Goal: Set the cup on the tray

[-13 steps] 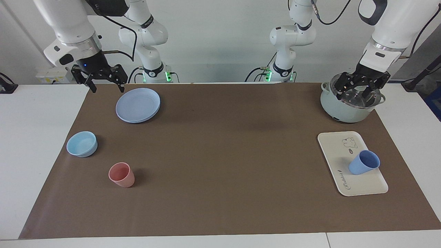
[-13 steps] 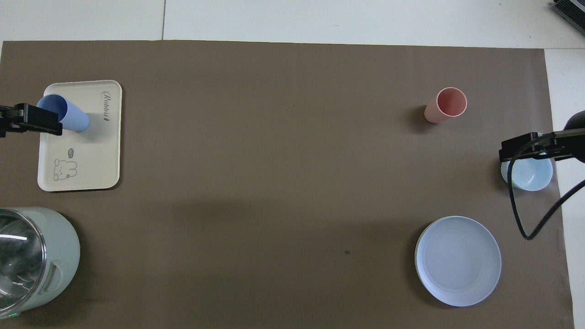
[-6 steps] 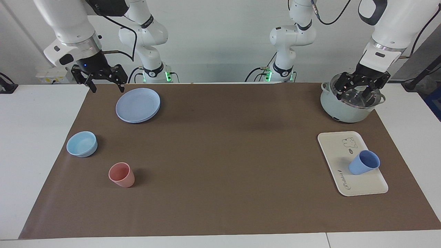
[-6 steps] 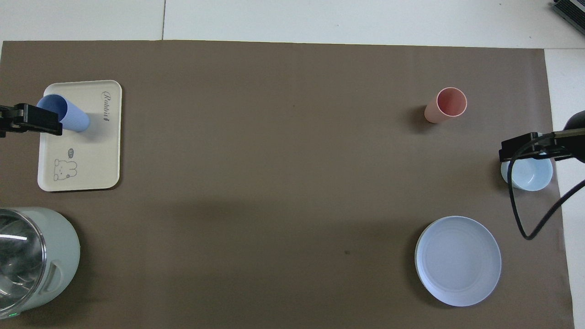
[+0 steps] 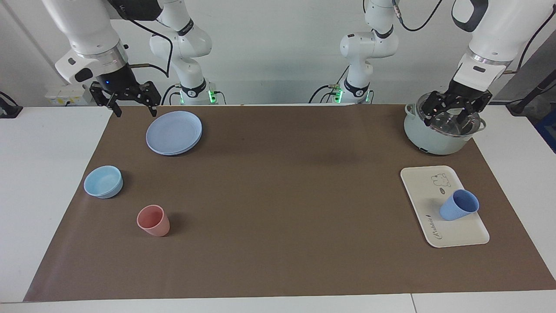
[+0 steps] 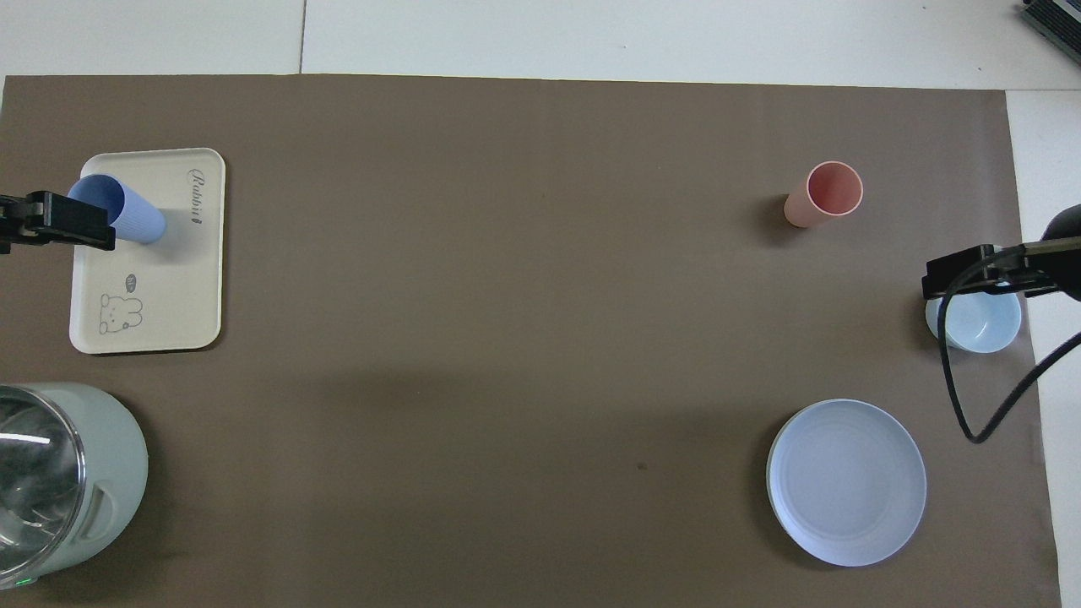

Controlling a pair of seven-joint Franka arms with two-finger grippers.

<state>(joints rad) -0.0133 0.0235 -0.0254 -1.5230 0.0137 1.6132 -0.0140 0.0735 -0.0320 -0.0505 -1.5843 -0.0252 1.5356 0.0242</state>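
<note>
The periwinkle-blue cup (image 5: pixel 458 205) stands on the cream-white tray (image 5: pixel 428 187), at the part of the tray farther from the robots; it also shows in the overhead view (image 6: pixel 127 211) on the tray (image 6: pixel 169 287). My left gripper (image 5: pixel 447 123) is open and empty, raised near the cream-white tray; only its tip (image 6: pixel 51 224) shows in the overhead view. My right gripper (image 5: pixel 135 113) is open and empty, raised over the mat near the light-blue bowl (image 5: pixel 173 132); the arm waits.
A pink cup (image 5: pixel 153 220) and a light-blue bowl (image 5: pixel 103 181) stand toward the right arm's end of the table. The pot with a glass lid sits nearer to the robots than the tray. A brown mat (image 5: pixel 278 208) covers the table.
</note>
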